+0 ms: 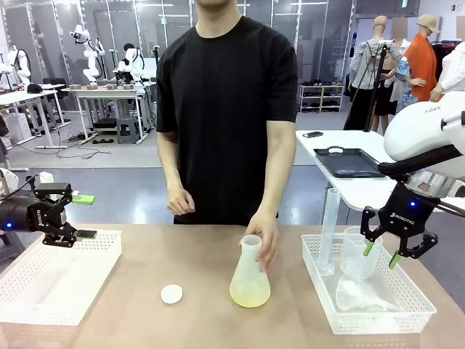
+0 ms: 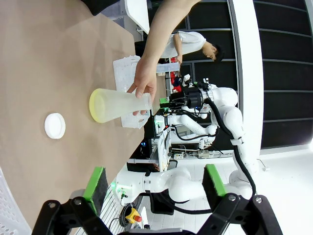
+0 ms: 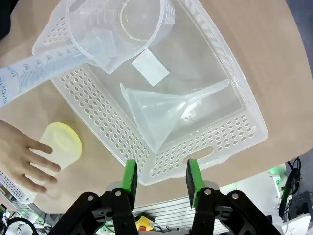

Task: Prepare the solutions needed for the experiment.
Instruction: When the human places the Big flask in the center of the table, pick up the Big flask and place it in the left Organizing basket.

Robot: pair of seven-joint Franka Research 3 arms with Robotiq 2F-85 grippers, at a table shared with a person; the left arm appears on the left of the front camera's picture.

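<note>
Right tool spread and empty above the perforated white basket; left tool spread, pointing sideways.
Clear funnel and beaker lie in the basket. Mid-counter, a person's hand grips the neck of the translucent conical flask holding pale yellow solution.

The right tool bears "ROBOTIQ"; the right arm reads "FRAN".
</note>
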